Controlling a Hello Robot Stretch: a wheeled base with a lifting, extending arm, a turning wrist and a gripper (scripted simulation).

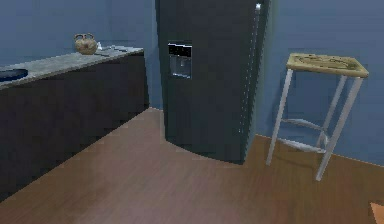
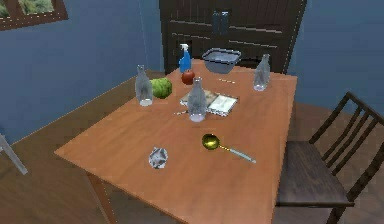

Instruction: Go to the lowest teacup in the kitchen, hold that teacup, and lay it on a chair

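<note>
A small round tan vessel (image 1: pixel 85 43), cup-like in shape, stands on the grey countertop (image 1: pixel 60 64) at the forward view's upper left. A dark wooden chair (image 2: pixel 322 165) is drawn up to the right side of the wooden table (image 2: pixel 120 150) in the arm side view, its seat bare. On the table near its front lies a small pale crumpled-looking object (image 2: pixel 158 157).
A tall dark fridge (image 1: pixel 212 75) stands ahead, with a white-legged stool (image 1: pixel 322 68) to its right. The table carries glass bottles (image 2: pixel 143 86), a blue spray bottle (image 2: pixel 185 60), a green lettuce (image 2: pixel 162 87), a grey bin (image 2: pixel 221 60), a book (image 2: pixel 221 103) and a golden ladle (image 2: pixel 212 142).
</note>
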